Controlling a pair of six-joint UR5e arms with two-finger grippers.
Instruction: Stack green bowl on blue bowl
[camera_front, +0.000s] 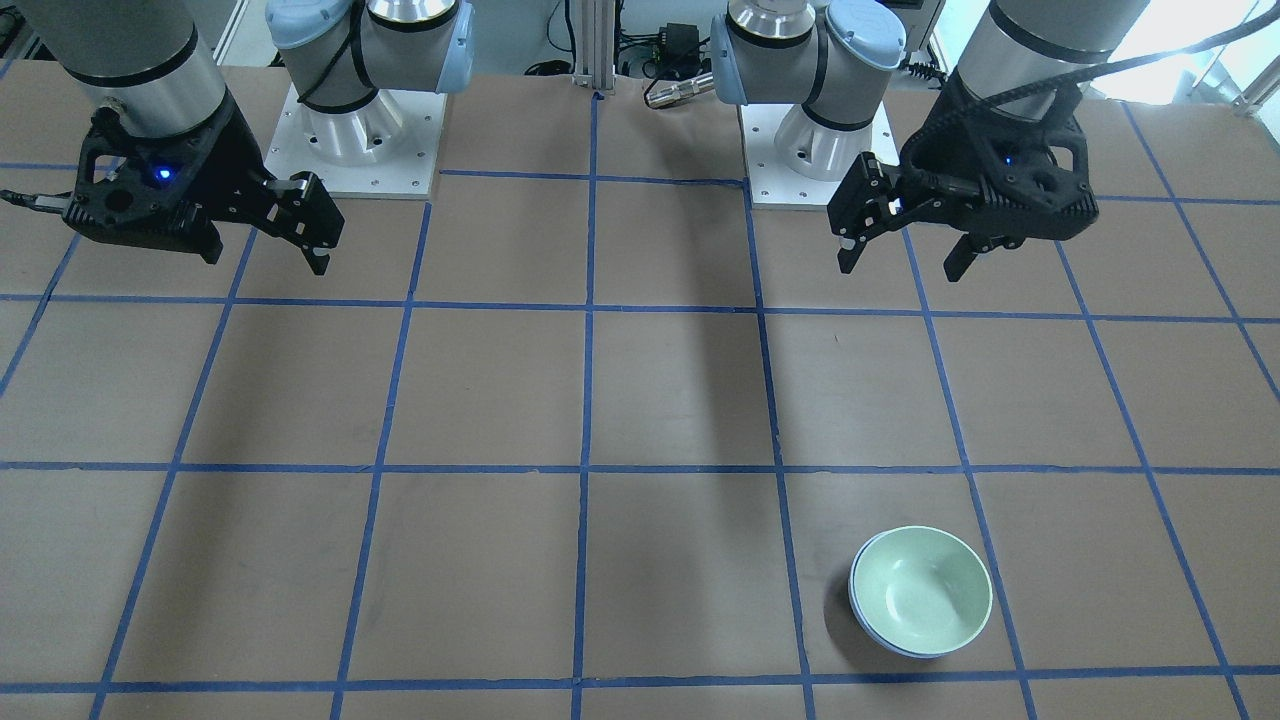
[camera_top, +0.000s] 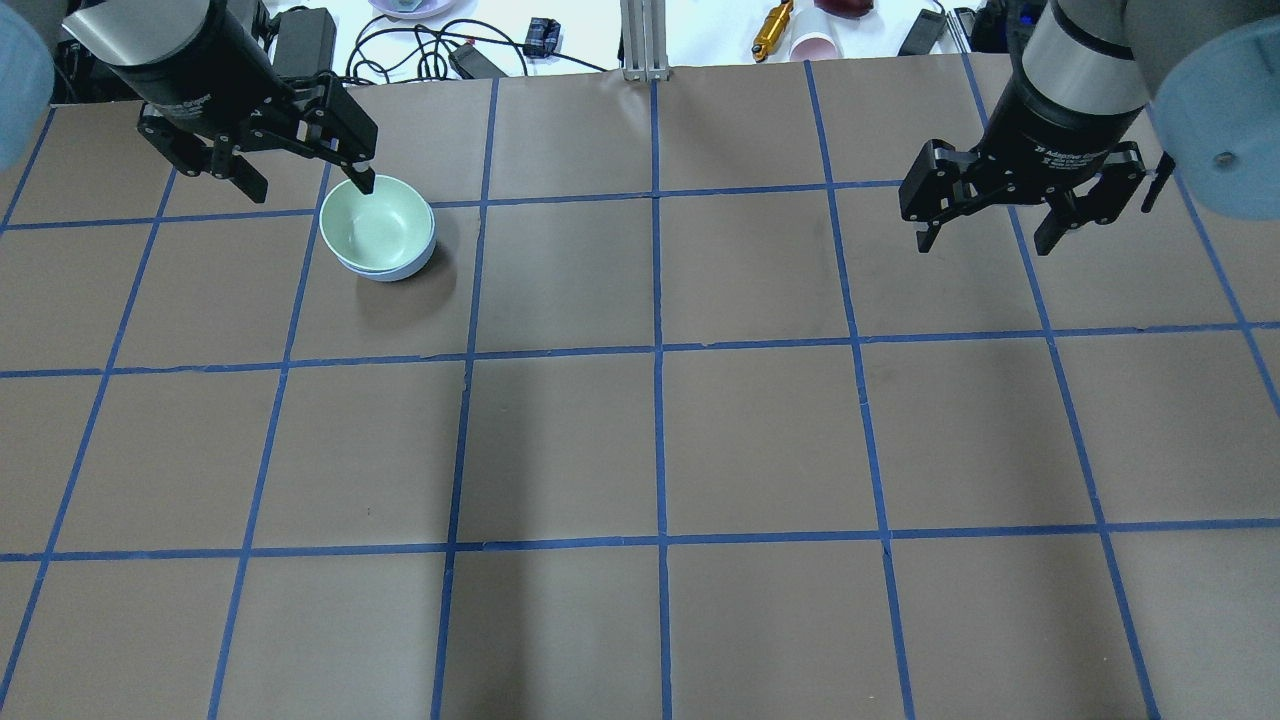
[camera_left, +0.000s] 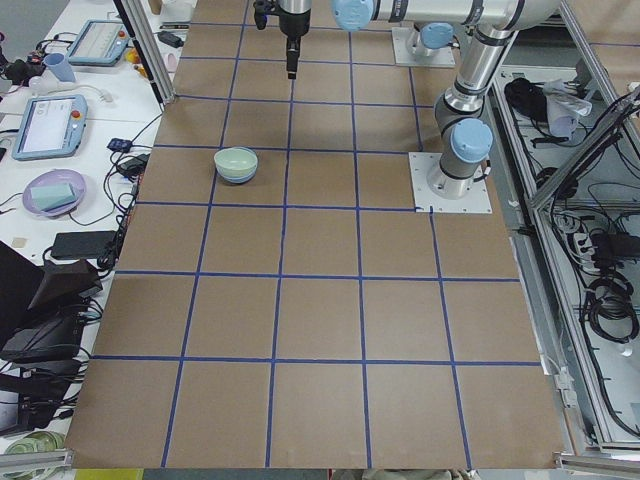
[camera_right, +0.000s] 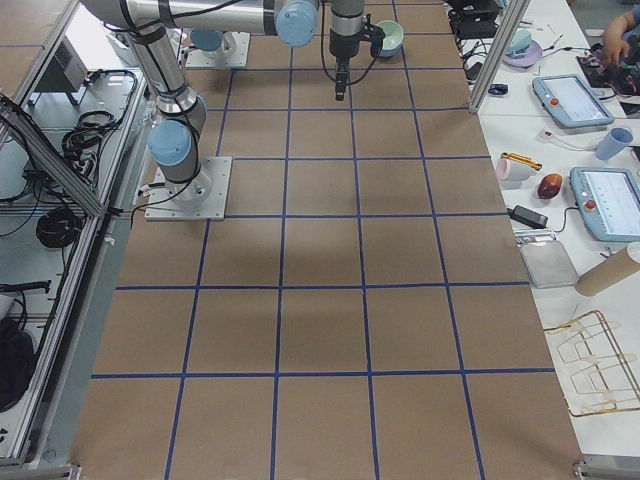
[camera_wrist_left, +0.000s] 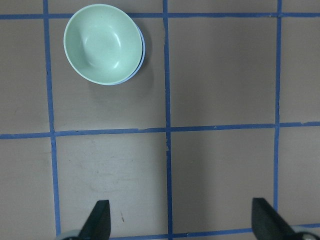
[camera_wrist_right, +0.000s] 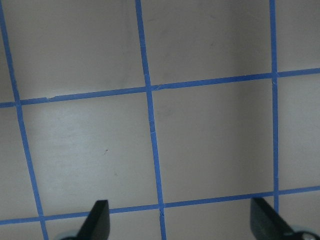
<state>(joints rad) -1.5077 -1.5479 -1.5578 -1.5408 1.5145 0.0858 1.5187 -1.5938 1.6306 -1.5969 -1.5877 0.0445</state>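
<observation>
The pale green bowl sits nested inside the light blue bowl, of which only the rim and lower wall show. In the overhead view the green bowl in the blue bowl is at the far left of the table. My left gripper hangs open and empty above the table beside the stack, apart from it. The left wrist view shows the green bowl at upper left, well ahead of the open fingertips. My right gripper is open and empty at the far right.
The brown table carries a blue tape grid. Cables, a power brick and a pink cup lie beyond the far edge. Both arm bases stand at the robot's side of the table.
</observation>
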